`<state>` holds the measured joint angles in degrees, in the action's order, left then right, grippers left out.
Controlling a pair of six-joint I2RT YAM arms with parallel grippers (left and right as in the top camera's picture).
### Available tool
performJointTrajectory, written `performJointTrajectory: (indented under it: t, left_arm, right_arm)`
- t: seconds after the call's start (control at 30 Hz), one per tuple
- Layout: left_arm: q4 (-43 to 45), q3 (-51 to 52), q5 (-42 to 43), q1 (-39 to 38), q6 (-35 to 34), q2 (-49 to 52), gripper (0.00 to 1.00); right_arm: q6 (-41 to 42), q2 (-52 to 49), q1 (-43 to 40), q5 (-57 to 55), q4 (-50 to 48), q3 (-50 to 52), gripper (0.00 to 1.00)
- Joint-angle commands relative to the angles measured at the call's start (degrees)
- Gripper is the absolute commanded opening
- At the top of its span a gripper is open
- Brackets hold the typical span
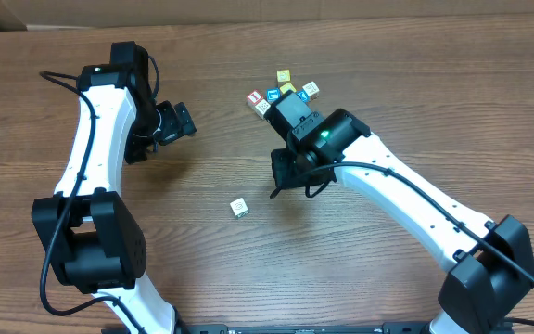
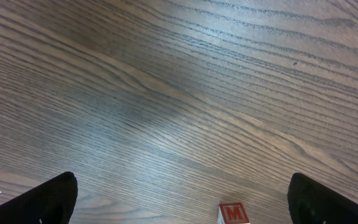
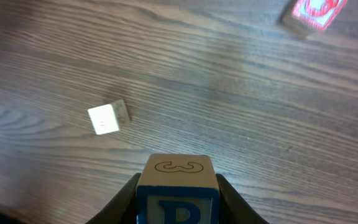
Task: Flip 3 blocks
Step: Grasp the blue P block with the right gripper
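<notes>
Right end effector (image 1: pixel 286 174) is clamped on a small wooden cube with a blue letter P face (image 3: pixel 178 186), over the brown wood-grain desk (image 3: pixel 260 106).

Step in hand, as I judge it: flipping this cube. Next move calls for a wrist roll, then release on bare wood.

Left end effector (image 2: pixel 180 186) is spread wide and empty.

Count:
- one cube held
- one pale wooden cube (image 1: pixel 239 207), lying alone
- cluster of coloured letter cubes (image 1: pixel 288 88), roughly seven, partly hidden by the arm

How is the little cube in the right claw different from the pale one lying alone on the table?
The blue-lettered block is pinched in the right gripper; the pale block lies free on the table. The blue-lettered block shows a blue letter and a bare wood face with a line drawing; the pale block's faces look whitish. Both are small cubes.
</notes>
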<state>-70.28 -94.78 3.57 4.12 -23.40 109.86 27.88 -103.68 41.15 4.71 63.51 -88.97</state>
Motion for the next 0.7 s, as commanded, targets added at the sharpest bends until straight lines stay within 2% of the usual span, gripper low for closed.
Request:
performJointTrajectory:
  t: [0.0, 0.13, 0.33, 0.4, 0.57, 0.67]
  left_arm:
    - [0.1, -1.0, -0.6, -0.4, 0.7, -1.2, 1.0]
    - [0.1, -1.0, -0.6, -0.4, 0.7, -1.2, 1.0]
    - [0.1, -1.0, -0.6, -0.4, 0.7, -1.2, 1.0]
    - [0.1, -1.0, -0.6, -0.4, 0.7, -1.2, 1.0]
    - [0.1, -1.0, -0.6, -0.4, 0.7, -1.2, 1.0]
    - [0.1, -1.0, -0.6, -0.4, 0.7, -1.2, 1.0]
  right_arm:
    - [2.5, -0.6, 1.4, 0.5, -2.6, 4.2, 0.3]
    - [5.4, -0.6, 2.6, 0.4, -9.2, 10.7, 0.31]
    - [5.4, -0.6, 2.7, 0.5, -18.4, 18.1, 0.68]
    - [5.4, -0.6, 2.7, 0.5, -19.1, 18.5, 0.74]
    - [5.4, -0.6, 2.7, 0.6, -19.5, 18.5, 0.76]
    - [5.4, -0.6, 2.8, 3.3, -19.1, 18.5, 0.66]
